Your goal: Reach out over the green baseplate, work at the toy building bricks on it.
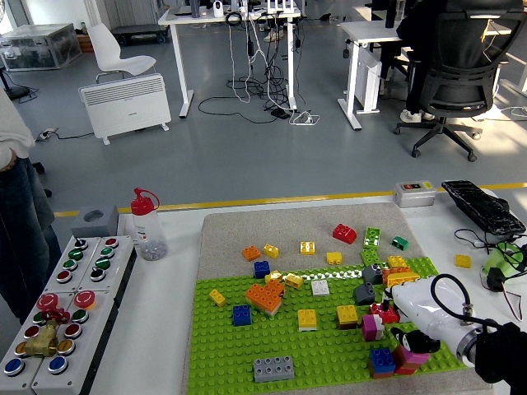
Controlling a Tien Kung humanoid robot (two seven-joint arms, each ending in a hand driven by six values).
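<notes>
The green baseplate (247, 346) lies on a grey mat and carries several loose bricks: an orange stack (263, 296), a blue brick (241, 314), yellow bricks (307, 318) and a grey brick (272, 368). My right hand (394, 327), white with a black forearm, reaches in from the lower right over the plate's right end. Its fingers are opening by a magenta brick (372, 327). Next to it another blue brick (381, 360) sits on the plate beside red and pink pieces (409, 359) partly under the hand. The left hand is out of view.
A button box (58, 304) and a red-capped bottle (146, 226) stand at the left. More bricks lie on the grey mat (288, 226) behind the plate. Cables, a black device (482, 206) and a green object (502, 262) sit at the right. A person (16, 197) stands at the left edge.
</notes>
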